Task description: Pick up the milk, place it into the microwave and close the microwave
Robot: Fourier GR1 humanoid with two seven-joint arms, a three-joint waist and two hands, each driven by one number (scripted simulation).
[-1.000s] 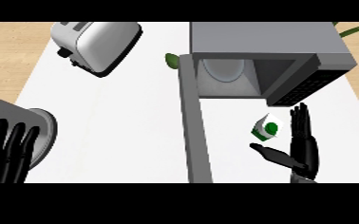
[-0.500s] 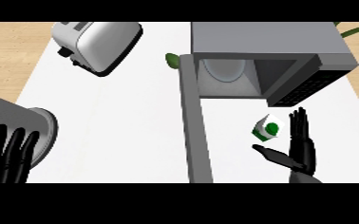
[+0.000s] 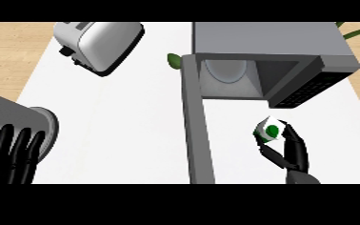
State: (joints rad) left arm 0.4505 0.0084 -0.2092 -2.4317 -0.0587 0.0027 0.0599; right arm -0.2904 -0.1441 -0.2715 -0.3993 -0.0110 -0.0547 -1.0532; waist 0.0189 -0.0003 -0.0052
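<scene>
We are looking down at our right hand (image 3: 290, 153), which is curling its fingers (image 3: 299, 143) and thumb around the milk (image 3: 270, 130), a small white carton with a green mark on its face. The carton is sitting at the top of the hand, pinched between the thumb on its left and the fingers on its right, just in front of the open microwave (image 3: 271, 57) and to the right of the microwave's door (image 3: 196, 124), which is swinging out toward us. We cannot tell whether the carton is resting on the white counter (image 3: 119, 119) or hanging just above it, since the hand is covering its lower part. Inside the microwave we are seeing a pale round plate (image 3: 226, 70), partly cut by the cavity's frame. Our left hand (image 3: 21, 155) is showing at the lower left edge with straight, spread fingers, lying over a grey round object (image 3: 44, 126) that we cannot identify. A toaster (image 3: 98, 43) is lying tilted at the upper left, and a green leaf (image 3: 174, 60) is peeking out beside the microwave's corner.
</scene>
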